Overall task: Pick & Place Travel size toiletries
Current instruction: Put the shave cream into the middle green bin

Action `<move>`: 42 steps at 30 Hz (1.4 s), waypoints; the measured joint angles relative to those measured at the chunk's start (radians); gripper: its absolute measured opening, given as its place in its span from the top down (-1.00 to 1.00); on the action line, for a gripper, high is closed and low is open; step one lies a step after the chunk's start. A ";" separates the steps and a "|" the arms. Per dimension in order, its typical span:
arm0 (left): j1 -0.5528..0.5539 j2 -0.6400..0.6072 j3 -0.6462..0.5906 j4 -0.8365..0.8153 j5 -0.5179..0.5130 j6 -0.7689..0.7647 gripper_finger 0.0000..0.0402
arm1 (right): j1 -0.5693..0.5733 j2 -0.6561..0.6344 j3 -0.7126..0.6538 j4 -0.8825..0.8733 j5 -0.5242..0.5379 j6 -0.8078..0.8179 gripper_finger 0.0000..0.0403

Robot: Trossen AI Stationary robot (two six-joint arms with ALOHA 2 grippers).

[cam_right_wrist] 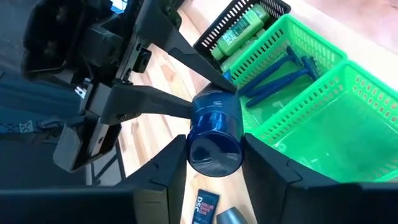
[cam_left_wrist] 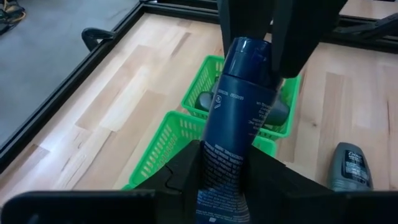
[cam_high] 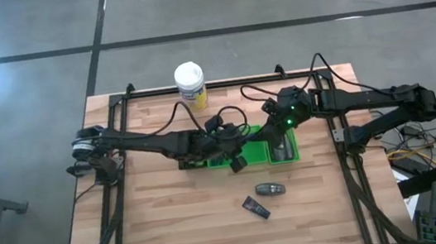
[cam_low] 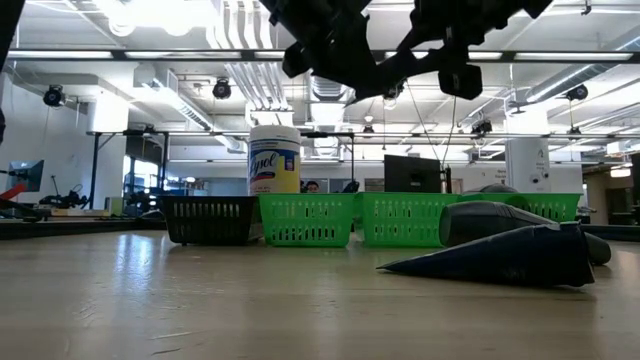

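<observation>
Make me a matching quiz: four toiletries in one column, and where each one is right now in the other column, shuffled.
1. dark blue tube
2. blue razors
3. green bottles
4. grey tube

A. in the black bin
B. lying on the table
C. gripped by left gripper and right gripper
D. in a green bin

Pairs: 1-C, 2-D, 3-A, 4-B

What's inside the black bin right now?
At least two bright green bottles lie side by side in the black bin. The bin's far end runs out of the right wrist view, so anything lying there cannot be seen.
</observation>
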 joint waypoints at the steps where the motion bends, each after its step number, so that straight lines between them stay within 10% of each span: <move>1: 0.000 0.000 0.000 -0.001 0.000 -0.010 0.46 | -0.004 0.000 -0.003 0.002 0.001 -0.003 0.39; 10: -0.002 0.000 -0.001 -0.038 0.002 -0.149 0.06 | -0.087 0.058 -0.033 -0.076 0.022 -0.055 0.32; 17: -0.009 -0.003 -0.001 -0.058 0.002 -0.224 -0.20 | -0.169 0.186 -0.012 -0.100 -0.242 -0.128 0.37; 42: -0.136 -0.078 -0.001 -0.352 -0.165 -0.394 -0.22 | -0.248 0.707 0.519 -0.751 -0.265 -0.984 0.22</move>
